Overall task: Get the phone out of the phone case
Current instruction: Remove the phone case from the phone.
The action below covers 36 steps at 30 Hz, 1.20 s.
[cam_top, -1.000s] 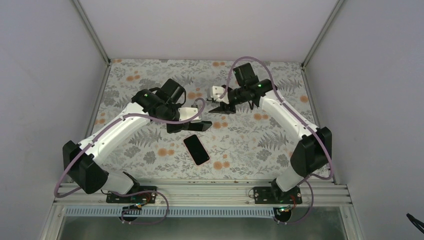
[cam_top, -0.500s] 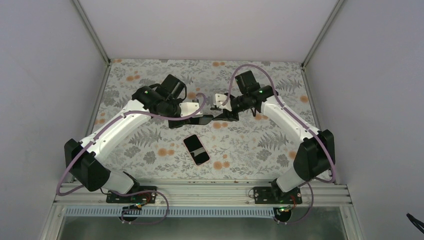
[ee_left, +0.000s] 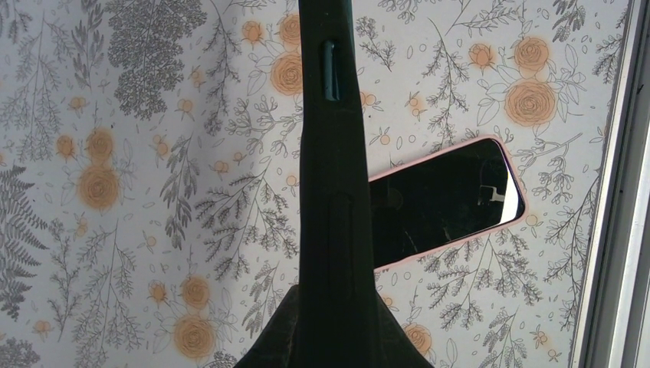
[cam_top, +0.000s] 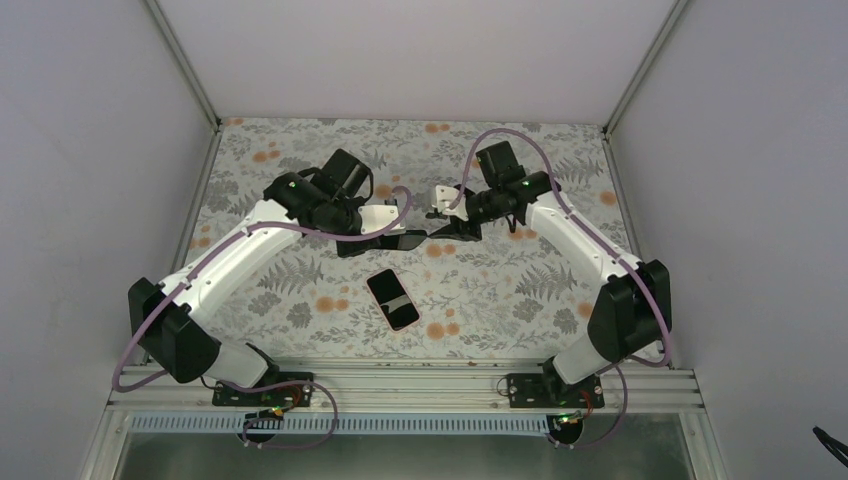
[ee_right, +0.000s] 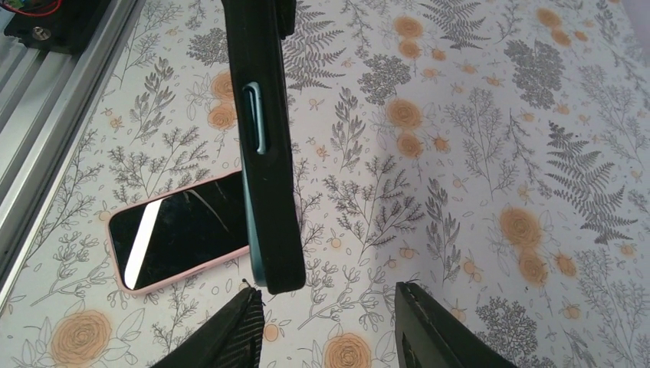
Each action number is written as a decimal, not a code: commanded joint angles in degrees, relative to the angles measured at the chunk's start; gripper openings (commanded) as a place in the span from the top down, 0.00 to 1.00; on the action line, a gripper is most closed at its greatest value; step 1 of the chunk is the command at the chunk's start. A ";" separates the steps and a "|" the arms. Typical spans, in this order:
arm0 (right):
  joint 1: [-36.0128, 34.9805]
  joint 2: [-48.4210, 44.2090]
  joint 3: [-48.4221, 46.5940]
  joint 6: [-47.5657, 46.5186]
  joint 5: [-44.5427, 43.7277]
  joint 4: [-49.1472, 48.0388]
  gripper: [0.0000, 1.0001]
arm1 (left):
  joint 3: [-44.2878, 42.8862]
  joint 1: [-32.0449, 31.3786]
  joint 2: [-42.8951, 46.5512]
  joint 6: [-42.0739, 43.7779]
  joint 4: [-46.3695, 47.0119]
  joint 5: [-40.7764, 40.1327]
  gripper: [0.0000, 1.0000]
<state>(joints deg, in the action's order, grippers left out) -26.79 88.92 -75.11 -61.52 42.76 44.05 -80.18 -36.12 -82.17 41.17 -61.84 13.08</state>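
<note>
The phone (cam_top: 392, 298), black screen up with a pink rim, lies on the floral table; it also shows in the left wrist view (ee_left: 444, 199) and the right wrist view (ee_right: 180, 230). The dark phone case (cam_top: 395, 241) is empty and held edge-on above the table, apart from the phone. My left gripper (cam_top: 368, 240) is shut on one end of the case (ee_left: 335, 192). My right gripper (cam_top: 445, 222) is open at the case's other end (ee_right: 264, 138). That end hangs just past its left finger (ee_right: 230, 333), not between the jaws.
The floral table (cam_top: 500, 290) ends at an aluminium rail (cam_top: 400, 375) along the near edge, close to the phone. Grey walls stand on the left, right and back.
My left gripper has kept the case up and away from the phone. My right gripper has moved in to the case's free end. Little has moved in the last half second.
</note>
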 commanded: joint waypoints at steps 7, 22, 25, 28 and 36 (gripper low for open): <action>0.33 1.00 -0.68 -0.52 2.41 -1.20 0.58 | -0.17 0.26 2.19 -0.41 0.86 0.58 0.98; 0.39 1.90 -0.90 -1.64 2.76 0.29 0.60 | -0.09 0.35 1.64 -0.37 1.78 -0.31 0.98; 0.33 2.12 -0.77 -1.78 2.92 0.33 0.60 | -0.44 0.35 1.49 -0.37 1.65 -0.37 0.98; 0.34 2.22 -0.62 -1.92 2.94 0.33 0.60 | -0.75 0.37 1.32 -0.30 1.45 -0.66 0.98; 0.35 2.22 -0.64 -2.34 3.66 0.94 0.60 | -1.61 0.43 0.34 -0.26 1.69 -1.05 0.98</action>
<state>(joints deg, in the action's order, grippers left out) -26.55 90.78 -75.18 -62.96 44.21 43.92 -79.50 -36.10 -82.15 41.17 -62.19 12.01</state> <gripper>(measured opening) 0.396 0.112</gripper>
